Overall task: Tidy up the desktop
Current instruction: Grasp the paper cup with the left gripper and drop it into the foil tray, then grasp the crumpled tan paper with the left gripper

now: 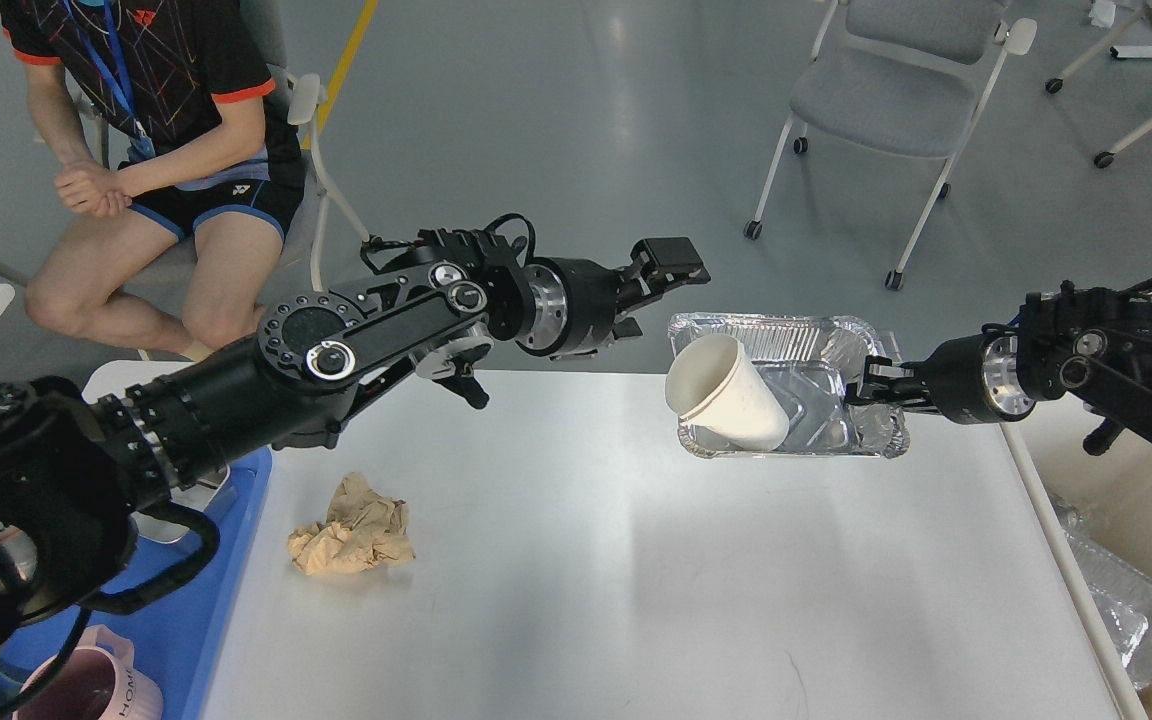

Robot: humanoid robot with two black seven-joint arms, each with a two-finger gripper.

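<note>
The desk (636,560) fills the lower half of my view, smooth and white with rounded corners. A crumpled brown paper (351,540) lies near left. My right claw (861,385) clamps the foil tray (786,335) holding a tipped paper cup (726,395) at the far right; my left claw (661,275) hangs parted.

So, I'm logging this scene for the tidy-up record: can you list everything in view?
desktop: 1, white, centre
foil tray: 1, silver, far right of the desktop, gripped at its right rim
paper cup: 1, white, tilted in the foil tray
crumpled paper: 1, brown, left on the desktop
blue tray: 1, blue, left of the desktop
pink cup: 1, pink, bottom left
spare foil trays: silver, low right
chairs: grey, behind
seated person: 1, top left
left gripper: black, open, above the far edge
right gripper: black, on the tray rim
</note>
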